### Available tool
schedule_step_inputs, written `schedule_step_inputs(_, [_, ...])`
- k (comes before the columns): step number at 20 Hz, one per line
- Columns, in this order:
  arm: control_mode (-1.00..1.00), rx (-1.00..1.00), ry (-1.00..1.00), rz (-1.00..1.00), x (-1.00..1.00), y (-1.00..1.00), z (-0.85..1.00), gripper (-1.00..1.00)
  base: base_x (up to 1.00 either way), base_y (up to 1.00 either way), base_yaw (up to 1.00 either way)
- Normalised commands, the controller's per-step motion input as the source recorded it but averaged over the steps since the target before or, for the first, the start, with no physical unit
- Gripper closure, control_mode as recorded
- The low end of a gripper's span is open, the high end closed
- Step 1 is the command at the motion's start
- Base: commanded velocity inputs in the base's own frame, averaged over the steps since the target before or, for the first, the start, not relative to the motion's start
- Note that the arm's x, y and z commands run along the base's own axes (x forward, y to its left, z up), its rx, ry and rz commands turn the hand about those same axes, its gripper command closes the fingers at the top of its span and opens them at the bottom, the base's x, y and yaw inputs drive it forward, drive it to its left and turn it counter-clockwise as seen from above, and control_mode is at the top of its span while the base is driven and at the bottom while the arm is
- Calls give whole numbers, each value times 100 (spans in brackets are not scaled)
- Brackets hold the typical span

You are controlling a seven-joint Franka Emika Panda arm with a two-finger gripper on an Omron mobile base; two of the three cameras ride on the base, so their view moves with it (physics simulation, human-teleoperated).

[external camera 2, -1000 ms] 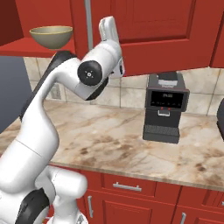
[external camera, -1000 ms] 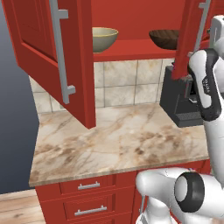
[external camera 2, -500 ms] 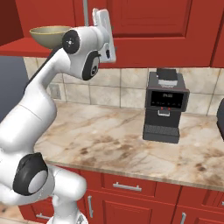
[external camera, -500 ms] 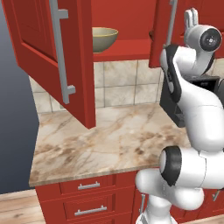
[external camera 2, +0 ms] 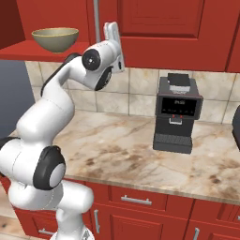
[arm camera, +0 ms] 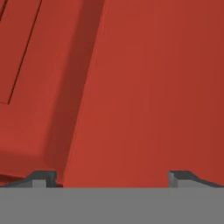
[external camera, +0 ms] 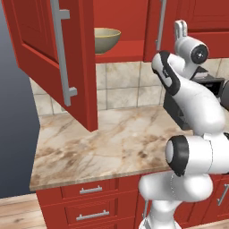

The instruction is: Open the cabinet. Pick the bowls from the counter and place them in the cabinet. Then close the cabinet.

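Red cabinet hangs half open above the counter — spread gripper, empty, faces its door, likely to shut it.

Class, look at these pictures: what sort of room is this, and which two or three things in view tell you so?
A kitchen, rendered rather than real. Red wall cabinets hang over a tiled backsplash, a marble-patterned counter tops red drawers, and a coffee machine stands on it. A bowl sits on the cabinet shelf.
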Motion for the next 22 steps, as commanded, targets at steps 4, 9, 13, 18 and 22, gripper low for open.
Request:
schedule_step_inputs(4, [-100, 0, 0, 3, 32, 0, 7, -100, 0, 0, 0])
schedule_step_inputs(9, [-100, 0, 3, 1, 1, 0, 35, -100, 0, 0, 0])
schedule_step_inputs(13, [-100, 0, 14, 0, -23, 0, 34, -100, 0, 0, 0])
schedule_step_inputs(18, [-100, 0, 11, 0, -50, -1, 43, -100, 0, 0, 0])
schedule_step_inputs(22, [-100, 0, 13, 0, -56, 0, 32, -100, 0, 0, 0])
